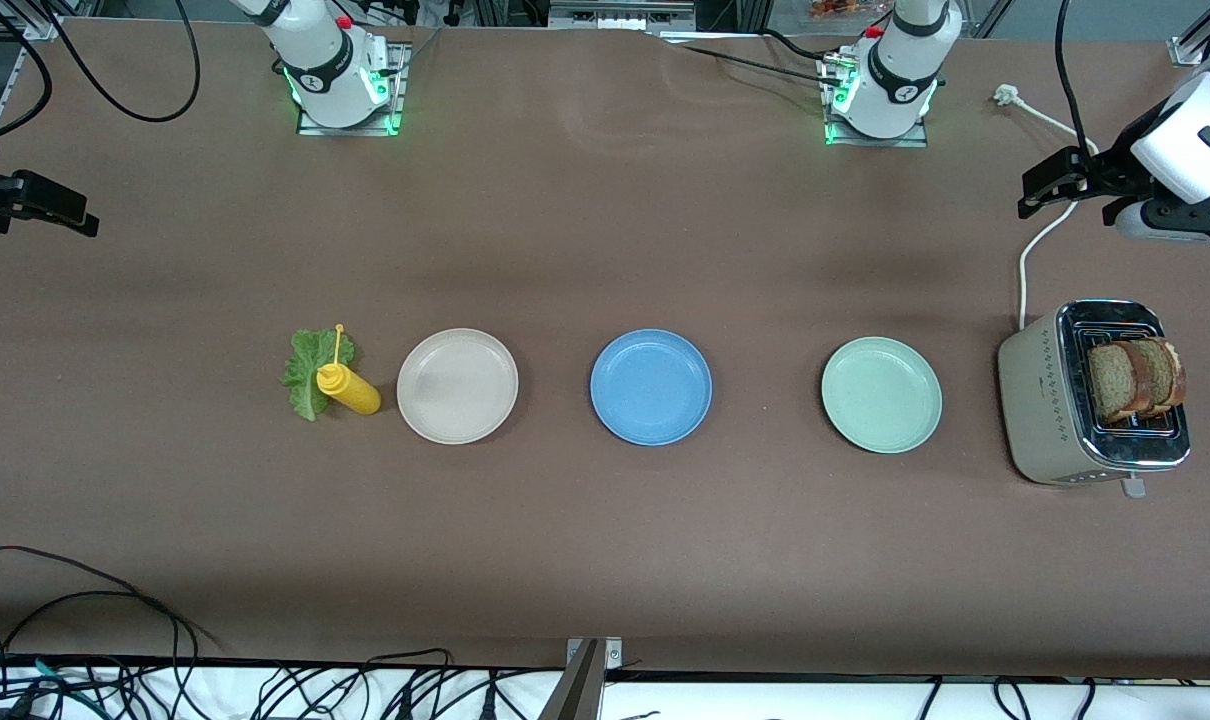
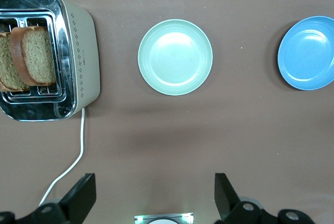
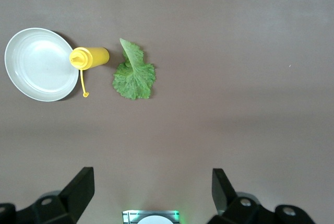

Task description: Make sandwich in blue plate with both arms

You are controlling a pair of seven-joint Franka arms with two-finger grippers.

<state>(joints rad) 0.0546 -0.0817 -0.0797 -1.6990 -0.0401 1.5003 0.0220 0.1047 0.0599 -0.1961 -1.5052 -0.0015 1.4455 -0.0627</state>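
Blue plate [image 1: 651, 387] bare at mid-table; bread in the toaster, both grippers spread and holding nothing.

Three plates sit in a row: a beige plate [image 1: 457, 385] toward the right arm's end, the blue one in the middle, a mint plate [image 1: 881, 394] toward the left arm's end. Two brown bread slices [image 1: 1135, 378] stand upright in the slots of a toaster [image 1: 1050, 410] (cream body, chrome top) at the left arm's end of the table, past the mint plate. A lettuce leaf [image 1: 307, 372] lies flat just beside the beige plate, with a yellow squeeze bottle [image 1: 348, 389] lying on its side between the two. The left gripper [image 2: 154, 195] hangs over the table near the toaster, fingers wide apart. The right gripper [image 3: 151, 192] hangs over the right arm's end of the table, fingers also wide apart.
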